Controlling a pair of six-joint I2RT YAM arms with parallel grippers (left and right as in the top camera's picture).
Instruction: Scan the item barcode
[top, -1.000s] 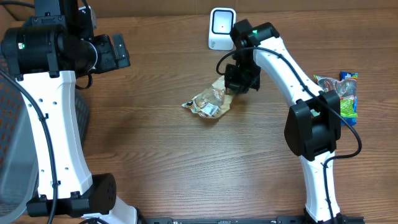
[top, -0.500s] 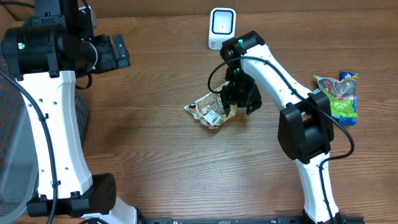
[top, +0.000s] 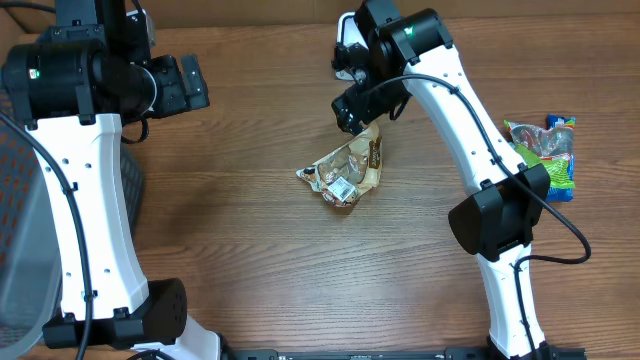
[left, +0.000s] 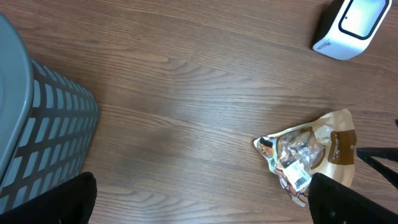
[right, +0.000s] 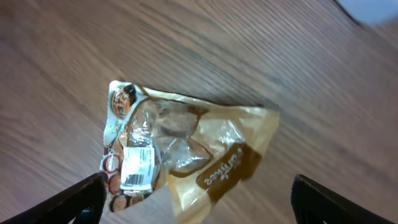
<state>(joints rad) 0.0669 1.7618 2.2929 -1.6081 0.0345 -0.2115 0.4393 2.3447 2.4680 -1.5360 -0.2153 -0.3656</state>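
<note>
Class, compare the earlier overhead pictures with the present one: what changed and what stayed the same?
The right gripper let go of the snack bag, opened its jaws and drew away toward the scanner. The bag now lies free on the table. The left gripper, scanner and green packets stayed put.

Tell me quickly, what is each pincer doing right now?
Left pincer: open, empty.
Right pincer: open, empty; the snack bag lies on the table.
</note>
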